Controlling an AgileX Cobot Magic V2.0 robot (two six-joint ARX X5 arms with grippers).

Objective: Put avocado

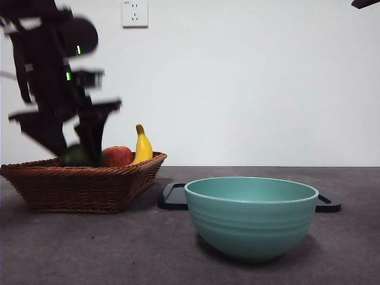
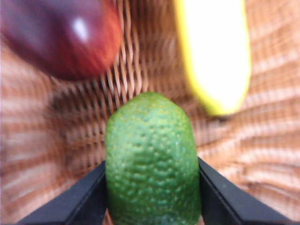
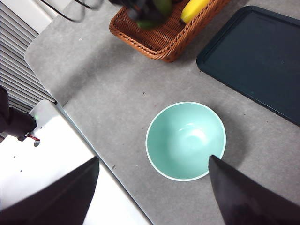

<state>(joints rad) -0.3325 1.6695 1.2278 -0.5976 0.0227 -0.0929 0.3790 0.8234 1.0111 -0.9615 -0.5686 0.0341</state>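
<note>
Green avocado (image 2: 151,161) clamped between the left gripper (image 2: 152,187) jaws, inside the wicker basket (image 1: 83,184).
Long axis runs along the jaws; right gripper (image 3: 152,187) waits wide open above the teal bowl (image 3: 185,140).

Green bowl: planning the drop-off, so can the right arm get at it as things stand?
Probably yes: the right gripper hangs open above the green bowl, with nothing in between.
</note>
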